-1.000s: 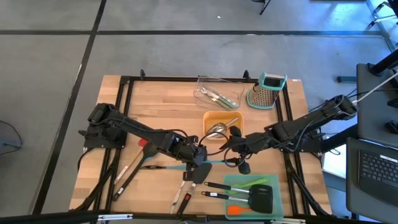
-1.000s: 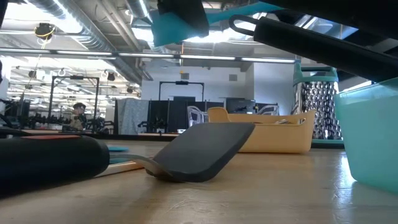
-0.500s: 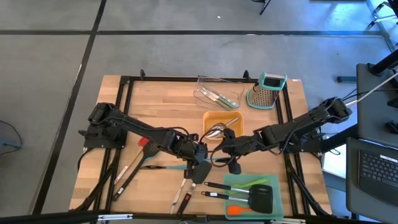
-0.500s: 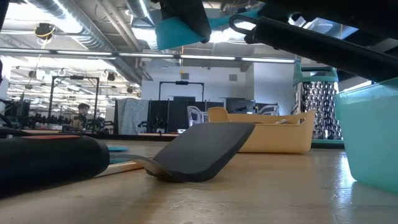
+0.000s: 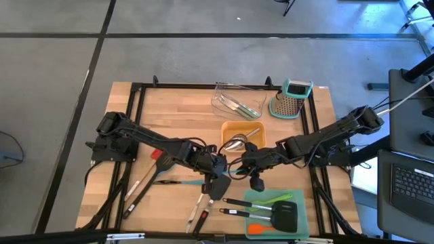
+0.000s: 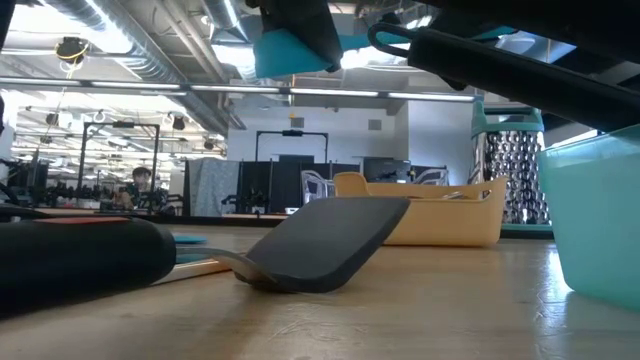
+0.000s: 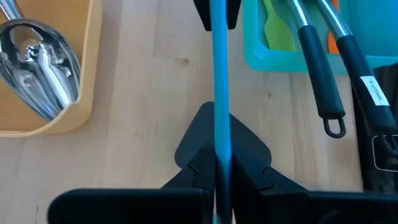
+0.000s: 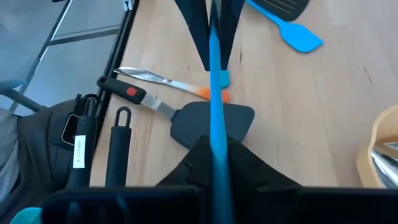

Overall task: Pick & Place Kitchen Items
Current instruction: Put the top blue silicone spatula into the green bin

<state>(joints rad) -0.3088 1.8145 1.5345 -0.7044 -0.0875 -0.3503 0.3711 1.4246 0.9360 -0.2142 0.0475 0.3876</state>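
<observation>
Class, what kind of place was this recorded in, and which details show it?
Probably a robotics lab or workshop: two arms work at a framed wooden table, a laptop sits beside it, and ceiling ducts and equipment racks fill the room behind.

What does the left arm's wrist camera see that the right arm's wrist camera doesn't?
Only the left wrist view clearly shows the steel scoop lying in the orange tray, and the teal-green tray holding a green tool.

Only the right wrist view shows a black spatula on the table and a loose blue spatula beyond it.

Both show the same long blue handle, clamped between each arm's own fingers, and the wooden table.
</observation>
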